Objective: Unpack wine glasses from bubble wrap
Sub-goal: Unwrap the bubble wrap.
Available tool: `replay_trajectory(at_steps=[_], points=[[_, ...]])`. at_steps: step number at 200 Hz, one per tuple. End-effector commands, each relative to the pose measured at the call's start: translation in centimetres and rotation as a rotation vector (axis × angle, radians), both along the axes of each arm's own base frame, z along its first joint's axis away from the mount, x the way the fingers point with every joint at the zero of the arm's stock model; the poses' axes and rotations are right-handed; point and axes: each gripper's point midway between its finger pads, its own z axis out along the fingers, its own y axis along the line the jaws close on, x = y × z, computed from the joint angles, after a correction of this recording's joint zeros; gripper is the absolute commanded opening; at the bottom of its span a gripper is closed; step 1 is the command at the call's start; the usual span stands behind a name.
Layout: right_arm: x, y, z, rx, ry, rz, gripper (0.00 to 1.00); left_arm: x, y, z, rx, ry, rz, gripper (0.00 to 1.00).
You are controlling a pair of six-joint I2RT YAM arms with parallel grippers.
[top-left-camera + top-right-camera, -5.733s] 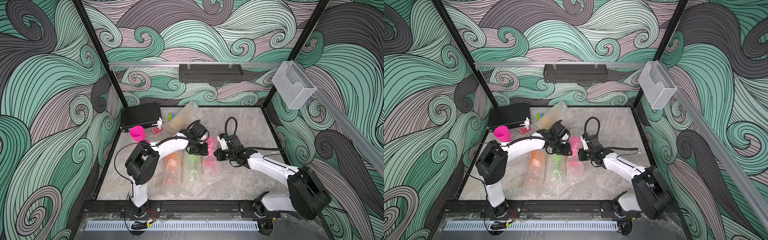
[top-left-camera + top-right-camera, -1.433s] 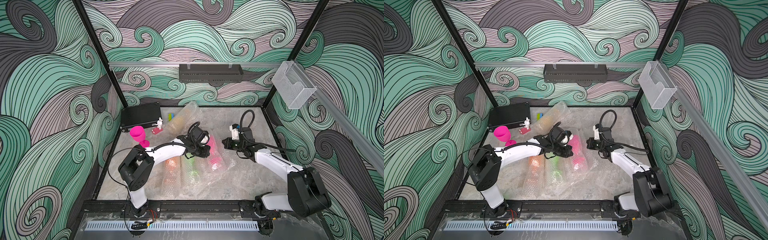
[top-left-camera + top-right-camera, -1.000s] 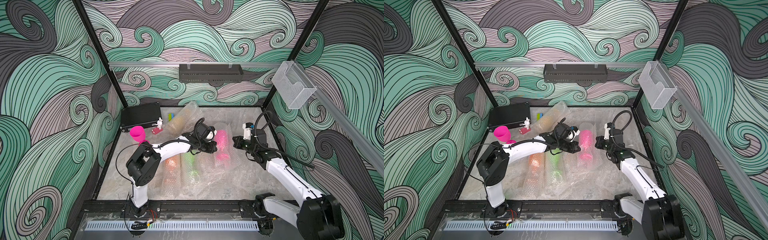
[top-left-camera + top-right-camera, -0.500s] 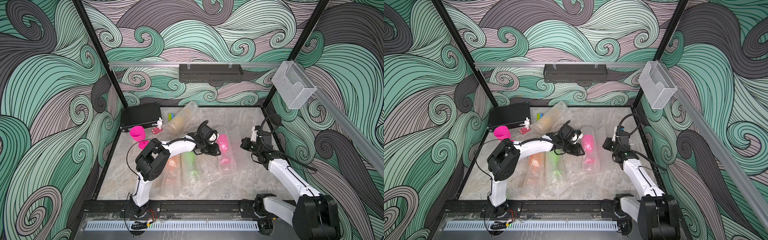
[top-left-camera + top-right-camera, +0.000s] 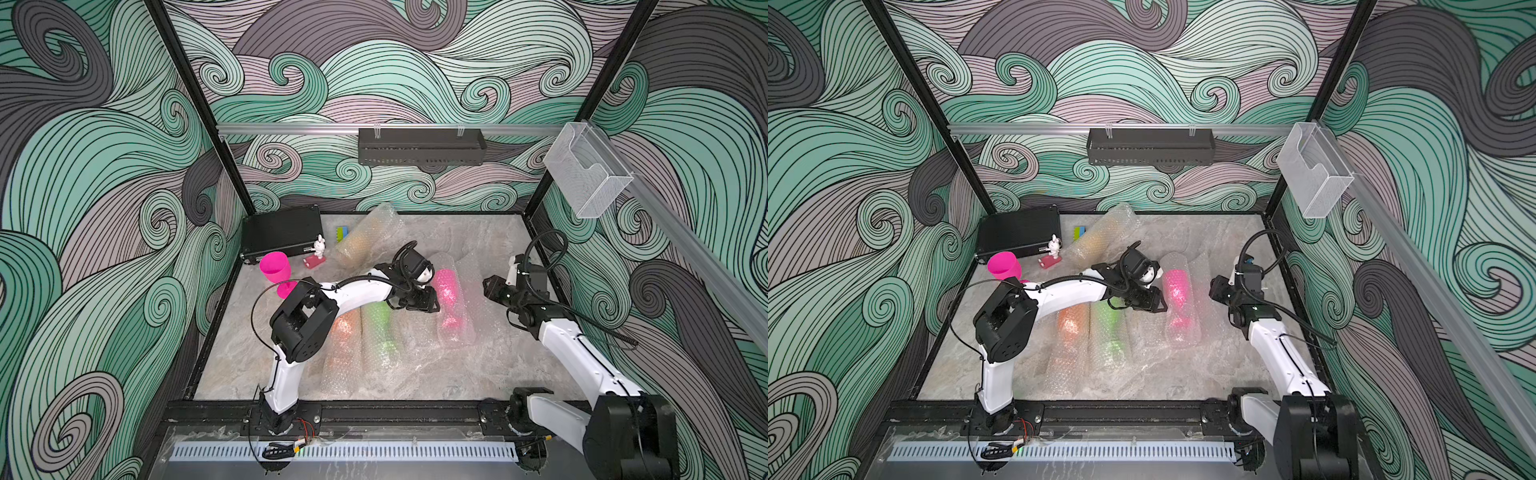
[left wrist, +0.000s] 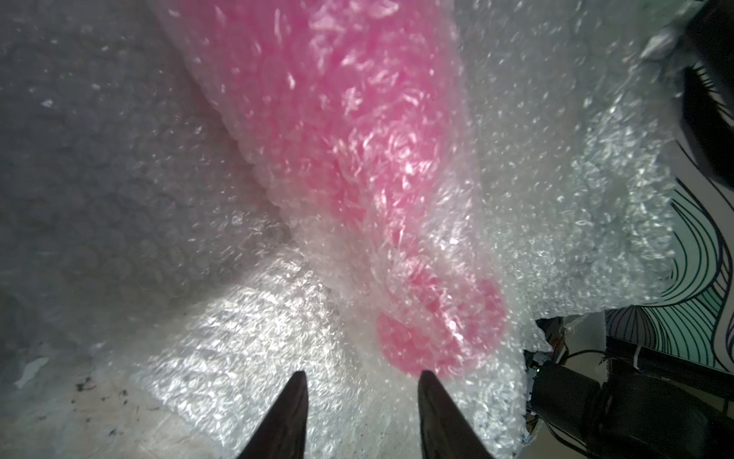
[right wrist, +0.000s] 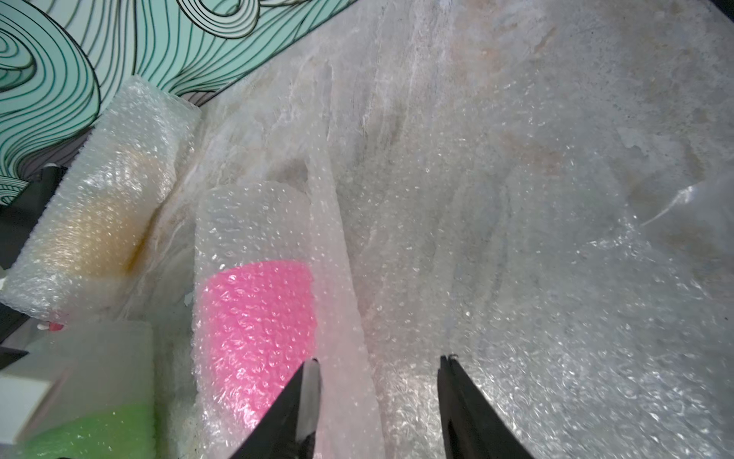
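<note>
My left jaws are spread with nothing pinched between them. In the left wrist view their two dark fingertips (image 6: pixel 292 401) stand apart over crinkled bubble wrap (image 6: pixel 246 337). Just past them the wrapped magenta goblet (image 6: pixel 349 151) lies on its side inside a clear sleeve, its round foot (image 6: pixel 441 330) nearest one tip. I cannot tell whether that tip touches the sleeve, because the plastic blurs every edge.

My right jaws are spread too and hold nothing. The right wrist view shows them parted above a flat sheet (image 7: pixel 556 278) of the wrap on the marbled surface (image 7: pixel 595 79), with one tip overlapping the edge of the magenta sleeve. In both top views the wrapped magenta goblet (image 5: pixel 449 297) (image 5: pixel 1177 297) lies between my two arms. The left jaws are just beside it and the right jaws are near it but apart.

Two more wrapped goblets lie side by side under my left arm, an orange goblet (image 5: pixel 345 328) and a lime green goblet (image 5: pixel 376 318). The arm hides their far ends. An amber sleeve (image 5: pixel 365 237) at the back probably holds a yellow goblet, but its shape is too fogged to make out.

One bare magenta goblet (image 5: pixel 275 270) stands upright near the back left, its foot partly behind my left arm. Close by are a black case (image 5: pixel 282 232), a white rabbit figurine (image 5: pixel 319 246) and a green-and-blue block (image 5: pixel 341 233) just beside the amber sleeve.
</note>
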Motion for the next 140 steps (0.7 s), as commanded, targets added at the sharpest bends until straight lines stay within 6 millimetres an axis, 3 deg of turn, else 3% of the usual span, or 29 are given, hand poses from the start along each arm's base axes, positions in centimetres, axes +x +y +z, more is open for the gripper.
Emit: replay_trajectory(at_steps=[1, 41, 85, 140], points=[[-0.6, -1.8, 0.6, -0.021, 0.004, -0.068, 0.57, 0.2, -0.7, 2.7, -0.038, -0.004, 0.013, 0.46], [-0.9, -3.9, 1.7, -0.009, -0.013, -0.138, 0.59, -0.2, -1.8, 2.1, -0.016, 0.013, -0.002, 0.46], [-0.6, -3.1, 1.7, 0.055, -0.023, -0.117, 0.6, 0.1, -3.0, 0.7, 0.03, 0.01, -0.021, 0.47], [-0.7, -2.8, 0.5, 0.087, 0.0, -0.106, 0.6, 0.1, -1.0, -1.9, 0.179, -0.007, -0.032, 0.46]])
